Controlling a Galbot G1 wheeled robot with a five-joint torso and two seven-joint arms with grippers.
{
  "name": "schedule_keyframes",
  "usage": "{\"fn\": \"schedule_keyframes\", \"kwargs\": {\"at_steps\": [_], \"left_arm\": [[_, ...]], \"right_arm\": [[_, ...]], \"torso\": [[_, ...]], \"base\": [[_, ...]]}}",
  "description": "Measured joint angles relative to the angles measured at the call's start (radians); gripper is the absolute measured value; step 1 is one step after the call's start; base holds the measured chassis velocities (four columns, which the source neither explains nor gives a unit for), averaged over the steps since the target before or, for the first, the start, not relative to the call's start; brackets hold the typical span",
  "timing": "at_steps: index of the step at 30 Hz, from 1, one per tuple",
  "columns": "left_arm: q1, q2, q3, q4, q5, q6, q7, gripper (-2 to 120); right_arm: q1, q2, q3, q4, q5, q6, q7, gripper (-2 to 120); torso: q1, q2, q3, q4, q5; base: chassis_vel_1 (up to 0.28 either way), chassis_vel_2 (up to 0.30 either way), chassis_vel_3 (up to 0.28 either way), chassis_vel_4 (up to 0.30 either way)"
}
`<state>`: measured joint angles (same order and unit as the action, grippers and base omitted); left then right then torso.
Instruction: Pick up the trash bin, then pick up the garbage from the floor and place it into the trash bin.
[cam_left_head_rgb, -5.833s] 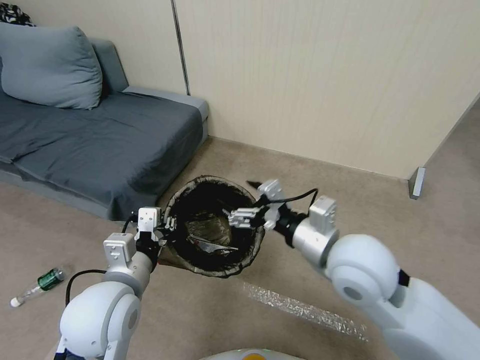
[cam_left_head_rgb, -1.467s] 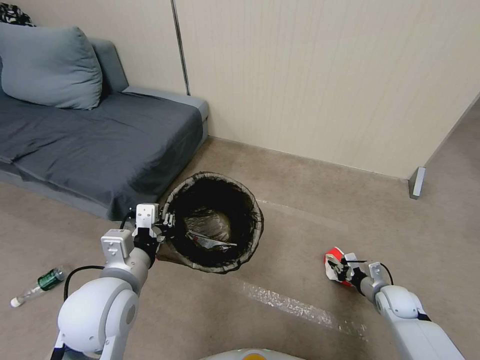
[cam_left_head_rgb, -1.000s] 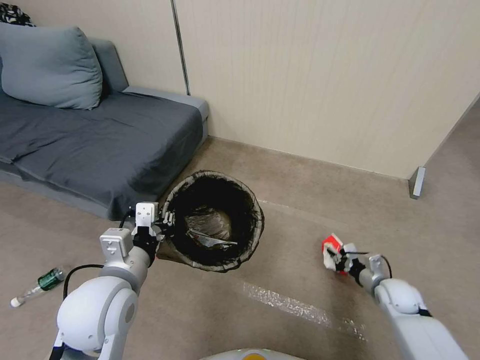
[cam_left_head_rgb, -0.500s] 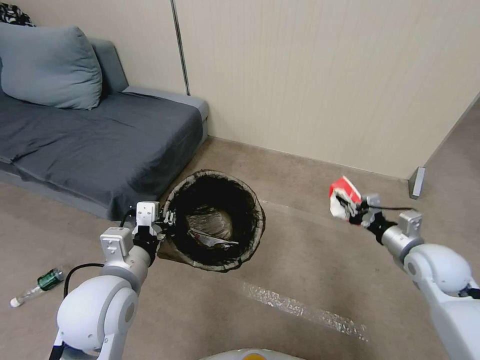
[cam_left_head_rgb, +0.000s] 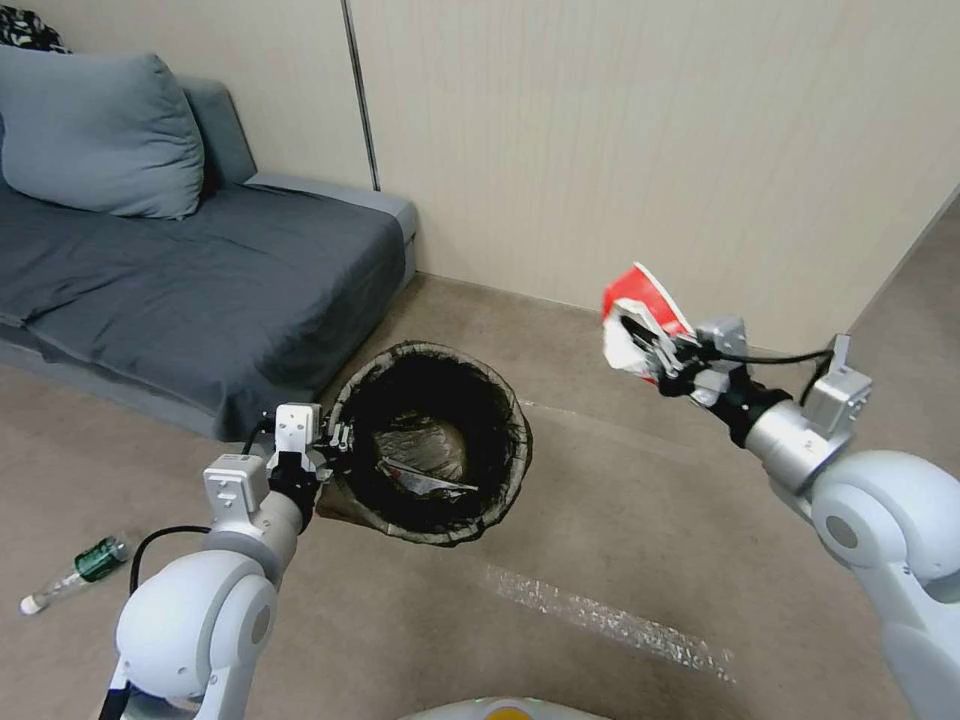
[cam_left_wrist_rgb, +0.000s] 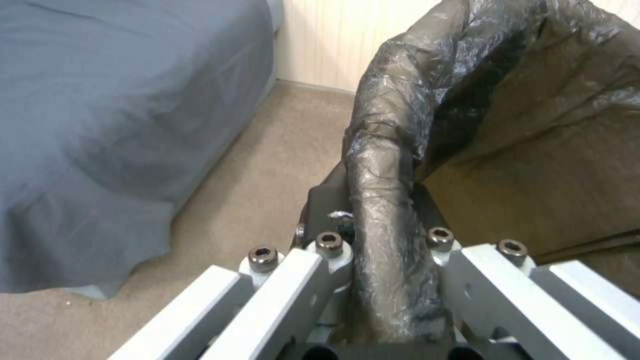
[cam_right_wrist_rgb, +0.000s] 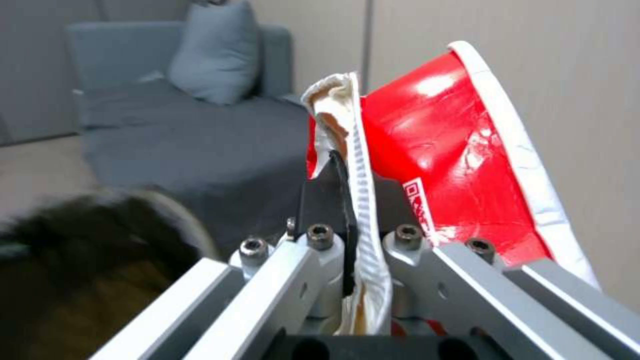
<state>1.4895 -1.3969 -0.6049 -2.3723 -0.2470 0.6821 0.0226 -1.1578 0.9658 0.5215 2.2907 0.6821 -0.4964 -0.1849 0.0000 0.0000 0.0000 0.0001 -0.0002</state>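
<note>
Beige carpet floor (cam_left_head_rgb: 600, 520), grey sofa (cam_left_head_rgb: 200, 290) far left. Red-and-white wrapper (cam_left_head_rgb: 634, 322) clamped in right tool (cam_left_head_rgb: 655, 355), raised right of trash bin (cam_left_head_rgb: 430, 445). Bin held off floor, left tool (cam_left_head_rgb: 335, 445) clamped on lined rim. Step: carrying litter to bin; next calls for swing left over opening, then release. Count: one wrapper, one bin, one green-labelled bottle (cam_left_head_rgb: 75, 572) on floor near left.

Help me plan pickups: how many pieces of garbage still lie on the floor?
1: the bottle beside the left arm. The red-and-white wrapper is in the right gripper; others may lie out of sight.
</note>
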Motion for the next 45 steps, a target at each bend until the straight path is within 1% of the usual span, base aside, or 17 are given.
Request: {"fn": "schedule_keyframes", "kwargs": {"at_steps": [3, 4, 7, 8, 10, 11, 13, 17, 22, 30, 31, 33, 35, 37, 39, 43, 45], "left_arm": [[-0.004, 0.001, 0.008, 0.000, 0.004, 0.005, 0.000, 3], [-0.004, 0.001, 0.008, 0.000, 0.004, 0.005, 0.000, 3], [-0.008, 0.001, 0.011, 0.000, 0.006, 0.009, 0.000, 3], [-0.008, 0.001, 0.011, 0.000, 0.006, 0.009, 0.000, 3], [-0.011, 0.002, 0.012, 0.000, 0.007, 0.012, -0.001, 3], [-0.011, 0.002, 0.012, 0.000, 0.007, 0.012, -0.001, 3], [-0.012, 0.002, 0.013, 0.000, 0.008, 0.014, -0.002, 3], [-0.018, 0.002, 0.014, 0.000, 0.009, 0.017, -0.003, 3], [-0.026, 0.003, 0.015, 0.003, 0.009, 0.020, -0.005, 3], [-0.035, 0.005, 0.015, 0.010, 0.007, 0.021, -0.007, 3], [-0.037, 0.006, 0.015, 0.011, 0.007, 0.021, -0.007, 3], [-0.038, 0.006, 0.015, 0.012, 0.007, 0.021, -0.007, 3], [-0.040, 0.006, 0.016, 0.013, 0.006, 0.022, -0.007, 3], [-0.041, 0.006, 0.016, 0.013, 0.006, 0.022, -0.007, 3], [-0.041, 0.004, 0.017, 0.014, 0.006, 0.022, -0.007, 3], [-0.041, 0.002, 0.017, 0.014, 0.006, 0.023, -0.007, 3], [-0.040, 0.001, 0.018, 0.014, 0.007, 0.023, -0.008, 3]], "right_arm": [[0.077, -0.002, -0.092, 0.012, 0.041, -0.026, 0.003, 0], [0.077, -0.002, -0.092, 0.012, 0.041, -0.026, 0.003, 0], [0.131, 0.005, -0.192, -0.007, 0.041, -0.029, 0.006, 0], [0.131, 0.005, -0.192, -0.007, 0.041, -0.029, 0.006, 0], [0.161, 0.016, -0.264, -0.028, 0.036, -0.029, 0.013, 0], [0.161, 0.016, -0.264, -0.028, 0.036, -0.029, 0.013, 0], [0.185, 0.026, -0.338, -0.047, 0.026, -0.030, 0.021, 0], [0.204, 0.030, -0.410, -0.059, 0.014, -0.033, 0.028, 0], [0.212, 0.033, -0.462, -0.079, -0.002, -0.035, 0.036, 0], [0.214, 0.058, -0.562, -0.124, -0.050, -0.068, 0.095, 0], [0.219, 0.069, -0.581, -0.131, -0.056, -0.083, 0.126, 6], [0.223, 0.074, -0.593, -0.136, -0.057, -0.089, 0.147, 9], [0.234, 0.086, -0.615, -0.149, -0.057, -0.103, 0.189, 19], [0.237, 0.089, -0.619, -0.152, -0.057, -0.107, 0.199, 22], [0.241, 0.092, -0.628, -0.156, -0.056, -0.115, 0.219, 34], [0.244, 0.093, -0.631, -0.154, -0.051, -0.119, 0.225, 42], [0.250, 0.094, -0.632, -0.141, -0.039, -0.124, 0.231, 54]], "torso": [[0.000, 0.000, 0.000, 0.0000, 0.0000], [0.000, 0.000, 0.000, 0.0000, 0.0000], [0.000, 0.000, 0.000, -0.0002, 0.0000], [0.000, 0.000, 0.000, -0.0002, 0.0000], [0.000, 0.000, 0.000, -0.0001, -0.0001], [0.000, 0.000, 0.000, -0.0001, -0.0001], [0.000, 0.000, 0.000, 0.0000, 0.0000], [0.000, 0.000, 0.000, 0.0000, 0.0000], [0.000, 0.000, 0.000, -0.0001, 0.0000], [0.000, 0.000, 0.000, -0.0001, 0.0001], [0.000, 0.000, 0.000, -0.0001, 0.0002], [0.000, 0.000, 0.000, -0.0001, 0.0001], [0.000, 0.000, 0.000, 0.0000, 0.0002], [0.000, 0.000, 0.000, 0.0000, 0.0001], [0.000, 0.000, 0.000, -0.0001, 0.0001], [0.000, 0.000, 0.000, -0.0001, 0.0002], [0.000, 0.000, 0.000, -0.0001, 0.0001]], "base": [[0.000, 0.000, 0.000, 0.000], [0.000, 0.000, 0.000, 0.000], [0.000, 0.000, 0.000, 0.000], [0.000, 0.000, 0.000, 0.000], [0.000, 0.000, 0.000, 0.000], [0.000, 0.000, 0.000, 0.000], [0.000, 0.000, 0.000, 0.000], [0.000, 0.000, 0.000, 0.000], [0.000, 0.000, 0.000, 0.000], [0.000, 0.000, 0.000, 0.000], [0.000, 0.000, 0.000, 0.000], [0.000, 0.000, 0.000, 0.000], [0.000, 0.000, 0.000, 0.000], [0.000, 0.000, 0.000, 0.000], [0.000, 0.000, 0.000, 0.000], [0.000, 0.000, 0.000, 0.000], [0.000, 0.000, 0.000, 0.000]]}}
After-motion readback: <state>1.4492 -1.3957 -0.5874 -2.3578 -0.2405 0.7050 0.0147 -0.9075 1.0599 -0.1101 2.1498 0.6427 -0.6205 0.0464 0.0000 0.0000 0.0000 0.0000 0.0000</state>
